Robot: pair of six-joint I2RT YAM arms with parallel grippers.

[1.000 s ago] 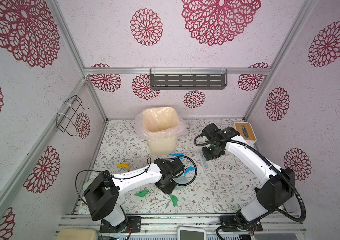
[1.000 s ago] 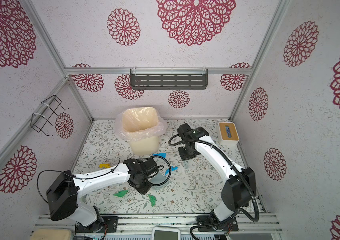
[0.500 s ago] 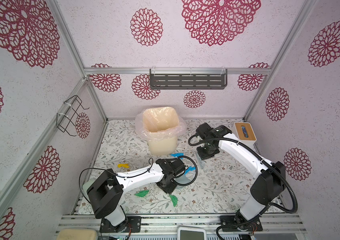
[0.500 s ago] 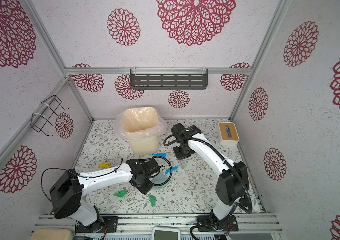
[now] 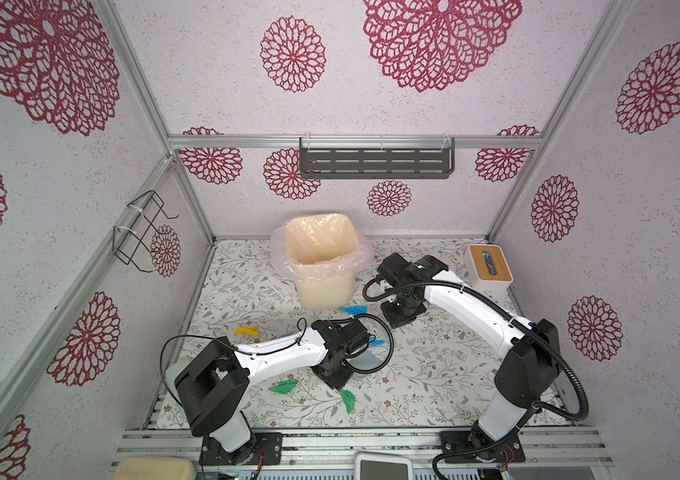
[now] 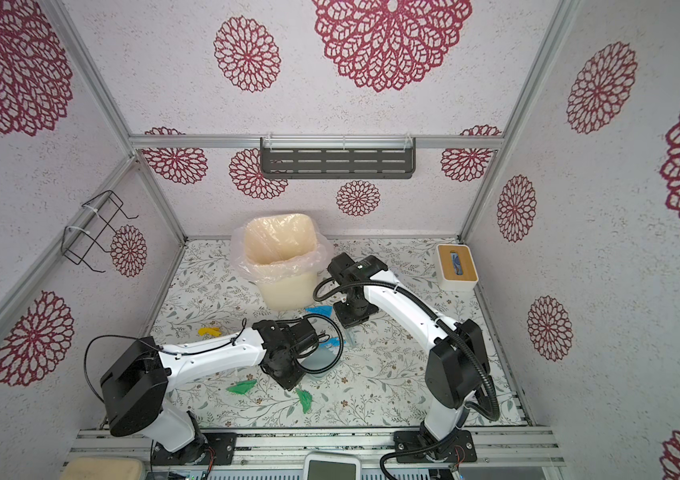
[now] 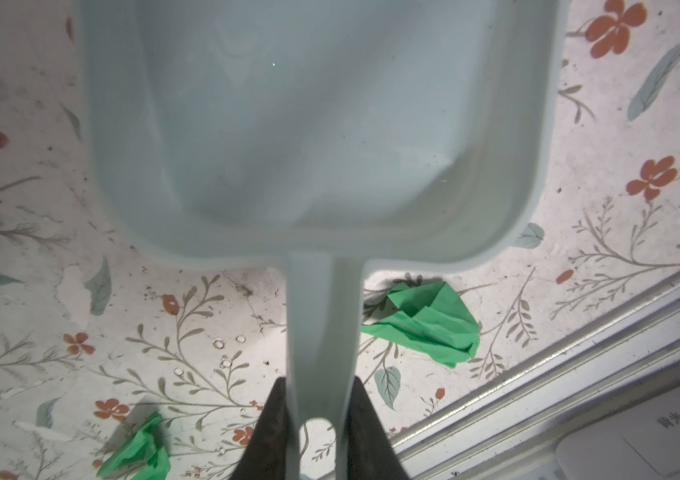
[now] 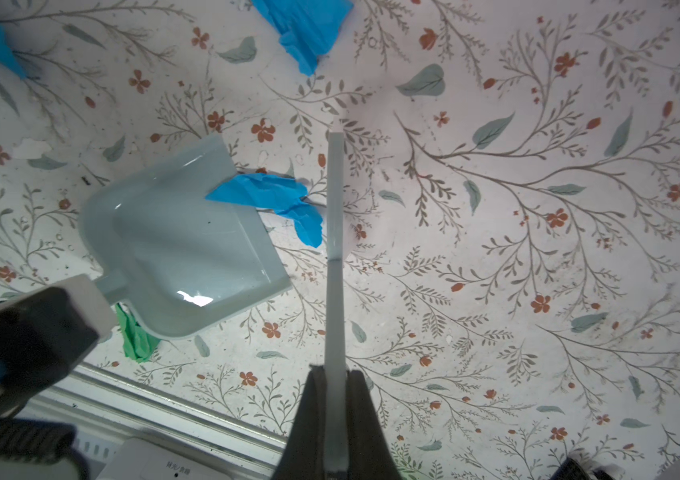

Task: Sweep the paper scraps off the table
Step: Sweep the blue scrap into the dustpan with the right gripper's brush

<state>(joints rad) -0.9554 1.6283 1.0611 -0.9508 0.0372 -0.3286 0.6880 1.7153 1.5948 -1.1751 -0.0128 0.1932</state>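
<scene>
**Both top views.** I see the left gripper (image 5: 340,374) low over the desk (image 5: 433,374). The right gripper (image 5: 400,320) is just beyond it, near the lined bin (image 5: 321,266). The paper scraps lie around both:
- One blue scrap (image 5: 354,310) sits between the right gripper and the bin.
- A second blue scrap (image 5: 376,343) sits between the two grippers.
- One green scrap (image 5: 284,387) and another green scrap (image 5: 347,400) lie on the near side of the left gripper.
- A yellow scrap (image 5: 246,331) lies beside the left forearm.

A tissue box (image 5: 489,268) stands well apart from the right gripper. Against the earlier top views, the right gripper has shifted toward the bin and its elbow has drawn inward. The left gripper and the scraps keep their places.

**Left wrist view.** The left gripper (image 7: 318,399) is clamped on the handle of the pale blue dustpan (image 7: 317,124). The pan lies straight ahead and hides the desk there. One green scrap (image 7: 425,324) is just beside the handle, and another (image 7: 138,449) is near one finger.

**Right wrist view.** The right gripper (image 8: 336,399) is closed tight on a thin pale sweeping blade (image 8: 336,249), seen edge-on and pointing ahead. A blue scrap (image 8: 271,199) lies between the blade and the dustpan's open lip, overlapping the lip. I cannot tell whether it touches the blade. The left arm blocks one corner of the view.
</scene>
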